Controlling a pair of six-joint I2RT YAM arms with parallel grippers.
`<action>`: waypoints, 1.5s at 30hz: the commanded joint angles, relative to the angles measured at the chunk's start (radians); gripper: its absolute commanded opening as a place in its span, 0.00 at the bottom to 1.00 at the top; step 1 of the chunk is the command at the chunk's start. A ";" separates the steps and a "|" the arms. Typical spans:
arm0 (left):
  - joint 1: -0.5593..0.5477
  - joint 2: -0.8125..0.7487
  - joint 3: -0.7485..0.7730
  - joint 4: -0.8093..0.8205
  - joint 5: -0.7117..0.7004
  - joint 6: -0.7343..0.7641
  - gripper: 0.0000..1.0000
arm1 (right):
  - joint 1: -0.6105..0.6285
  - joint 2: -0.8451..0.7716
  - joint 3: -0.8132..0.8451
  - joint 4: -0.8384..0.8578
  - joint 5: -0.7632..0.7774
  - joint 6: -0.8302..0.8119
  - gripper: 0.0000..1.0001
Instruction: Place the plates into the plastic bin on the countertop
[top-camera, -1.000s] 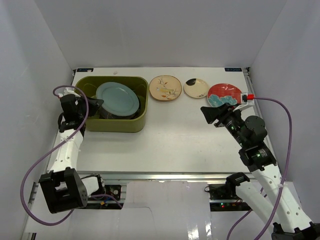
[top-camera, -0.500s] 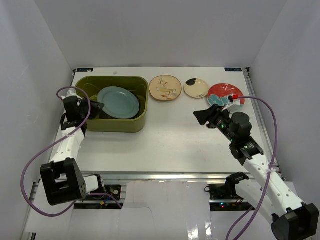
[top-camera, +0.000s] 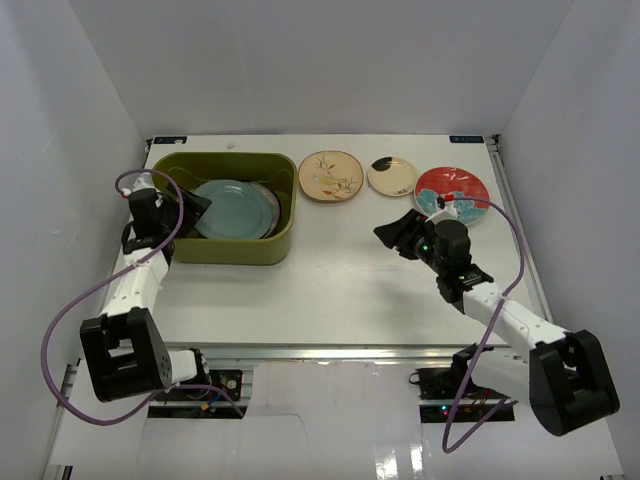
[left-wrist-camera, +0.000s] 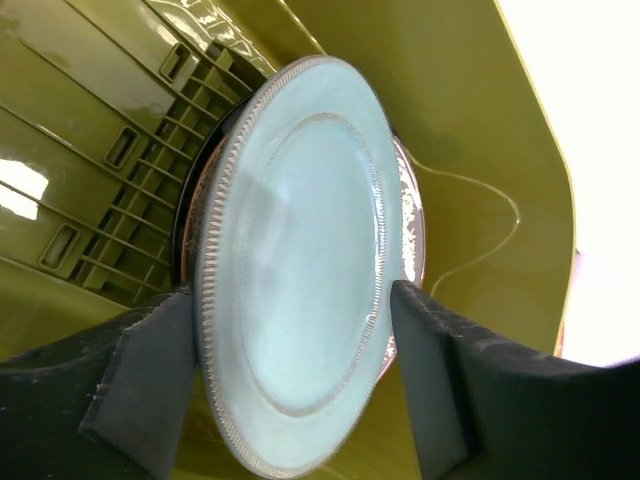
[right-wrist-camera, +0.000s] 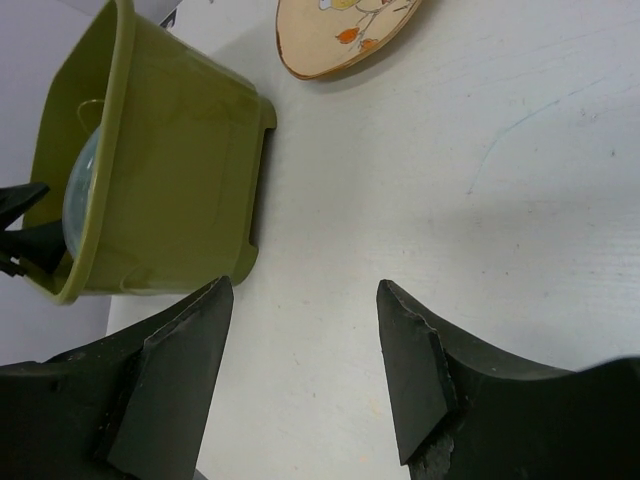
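**A:** Top cam first, where were the plates?

**B:** The pale blue plate (top-camera: 235, 208) lay inside the plastic bin (top-camera: 225, 252). The cream bird plate (top-camera: 331, 176), small cream plate (top-camera: 392, 177) and red-teal plate (top-camera: 452, 190) sat in a row on the countertop (top-camera: 330, 290), right of the bin. The left gripper (top-camera: 192, 205) was at the bin's left end.

**A:** Left wrist cam?

**B:** Its jaws were spread wide with the pale blue plate showing between them, stacked on other plates (left-wrist-camera: 412, 235). It didn't look clamped on anything.

**A:** Right wrist?

**B:** The right gripper (right-wrist-camera: 305, 285) hung wide apart over bare countertop with nothing in it, the bin and the cream bird plate ahead
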 joint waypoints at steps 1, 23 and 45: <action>0.001 0.002 0.023 -0.083 -0.037 0.053 0.85 | -0.005 0.089 0.030 0.168 0.028 0.066 0.66; -0.096 0.002 0.164 -0.208 -0.399 0.294 0.98 | -0.004 0.703 0.378 0.345 0.172 0.207 0.67; -0.269 -0.211 0.197 -0.184 -0.495 0.416 0.98 | 0.001 1.107 0.797 0.179 0.172 0.210 0.58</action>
